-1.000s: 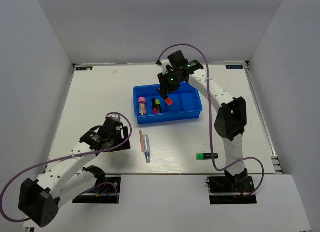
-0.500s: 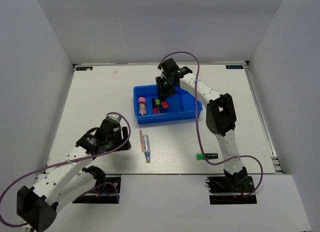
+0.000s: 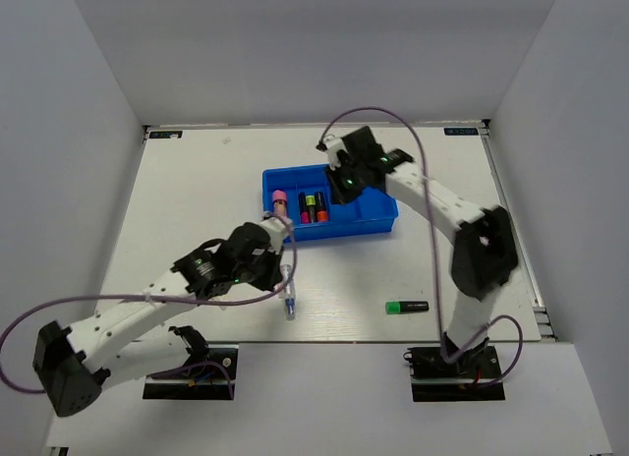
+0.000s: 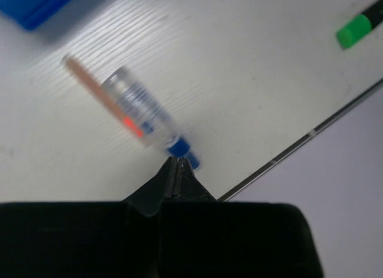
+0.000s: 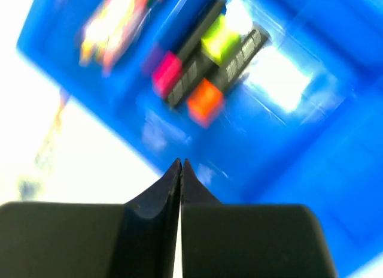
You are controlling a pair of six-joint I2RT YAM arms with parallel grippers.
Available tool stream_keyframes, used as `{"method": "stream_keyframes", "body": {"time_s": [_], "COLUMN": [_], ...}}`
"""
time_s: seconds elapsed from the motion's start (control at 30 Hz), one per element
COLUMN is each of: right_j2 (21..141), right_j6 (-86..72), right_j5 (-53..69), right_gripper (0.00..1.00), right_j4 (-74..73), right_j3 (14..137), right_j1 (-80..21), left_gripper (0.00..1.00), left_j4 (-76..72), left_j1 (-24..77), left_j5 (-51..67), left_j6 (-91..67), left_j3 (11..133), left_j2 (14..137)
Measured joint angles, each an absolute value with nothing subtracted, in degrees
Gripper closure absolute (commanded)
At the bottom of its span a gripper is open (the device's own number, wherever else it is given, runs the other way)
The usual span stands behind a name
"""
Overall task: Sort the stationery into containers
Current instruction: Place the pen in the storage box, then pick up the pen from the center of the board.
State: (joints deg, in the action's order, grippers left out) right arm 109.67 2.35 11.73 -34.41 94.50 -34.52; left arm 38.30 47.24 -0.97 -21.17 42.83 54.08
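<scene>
Tray (image 3: 381, 216) holds three highlighters (image 3: 314, 208), possibly more. Clear pen (image 4: 140, 116), pink stick (image 4: 90, 86) and green highlighter (image 3: 406, 306) lie outside, unsorted. My left gripper (image 4: 178, 169) and right gripper (image 5: 181, 169) are both clenched, empty.

tray (image 3: 378, 202): on the table (image 3: 187, 181), toward its far side
highlighters (image 3: 313, 209): three, in the tray's second compartment from the left
sticks (image 3: 279, 206): in the tray's leftmost compartment
pen (image 4: 143, 123): on the table before the tray's left end, a loose stick (image 4: 90, 89) touching its side
lone highlighter (image 3: 406, 306): before the tray's right end, well apart
</scene>
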Motion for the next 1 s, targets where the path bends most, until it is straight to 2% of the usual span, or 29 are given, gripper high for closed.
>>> {"method": "stream_keyframes", "body": {"time_s": [0.07, 0.1, 0.13, 0.17, 0.2, 0.23, 0.27, 0.3, 0.33, 0.37, 0.5, 0.57, 0.63, 0.7, 0.77, 0.9, 1.0], "right_j2": [97.8, 91.29, 85.8, 80.99, 76.73, 72.84, 69.8, 65.98, 62.65, 59.55, 51.0, 48.27, 45.69, 43.55, 41.89, 40.4, 40.05], "right_j6": [8.23, 11.11, 13.61, 16.1, 19.27, 23.29, 26.22, 29.5, 32.62, 35.09, 40.36, 41.17, 41.36, 41.21, 40.95, 39.18, 36.75], "right_j5": [11.81, 11.53, 11.27, 10.72, 10.22, 9.89, 9.74, 9.45, 9.15, 8.78, 7.88, 6.17, 2.81, -0.49, -3.22, -7.68, -10.96], "right_gripper": [1.0, 0.85, 0.25, 0.14, 0.1, 0.1, 0.18, 0.44, 0.79, 1.0, 1.0, 0.96, 0.96, 0.94, 0.99, 1.0, 1.0], "right_j4": [-30.7, -28.4, -26.92, -26.83, -26.96, -26.59, -26.2, -25.87, -26.57, -27.77, -34.46, -37.1, -39.86, -41.36, -42.37, -43.18, -43.18], "right_j3": [83.29, 77.69, 73.45, 70.26, 67.79, 65.28, 62.59, 58.78, 55.09, 51.64, 43.7, 42.39, 42.17, 42.17, 42.17, 41.76, 40.75], "right_j1": [-33.61, -32.88, -32.29, -31.46, -30.65, -29.91, -29.28, -28.58, -28.03, -27.33, -24.47, -22.85, -20.91, -19.77, -19.2, -18.61, -18.35], "left_gripper": [1.0, 0.98, 0.91, 0.74, 0.3, 0.19, 0.14, 0.11, 0.11, 0.11, 0.18, 0.18, 0.23, 0.27, 0.33, 0.33, 0.38], "left_j4": [35.79, 34.17, 32.86, 31.22, 29.58, 27.73, 26.3, 24.82, 23.83, 22.81, 19.49, 18.85, 18.65, 17.67, 16.43, 14.39, 12.34], "left_j1": [50.96, 53.01, 54.46, 55.81, 57.04, 58.37, 59.13, 59.96, 60.53, 61.04, 62.85, 63.37, 63.53, 63.57, 63.66, 63.9, 63.99], "left_j5": [-0.89, -0.89, -0.73, -0.47, -0.08, 0.54, 1.13, 2.2, 3.01, 3.88, 7.14, 9.47, 12.71, 15.81, 17.78, 19.73, 20.43], "left_j6": [-18.79, -17.28, -16.01, -14.61, -13.1, -11.6, -10.79, -9.58, -8.69, -7.9, -5.28, -4.29, -3.44, -2.7, -2.24, -2.33, -2.94], "left_j3": [45.74, 47.27, 48.53, 49.76, 51.16, 52.77, 54.13, 55.79, 57.3, 59.11, 66.76, 70.54, 73.73, 76.09, 77.45, 79.72, 80.4], "left_j2": [58.87, 61.78, 64.23, 66.92, 69.76, 72.99, 75.72, 78.74, 81.56, 84.4, 95.5, 99.98, 103.37, 105.91, 107.53, 110.63, 112.97]}}
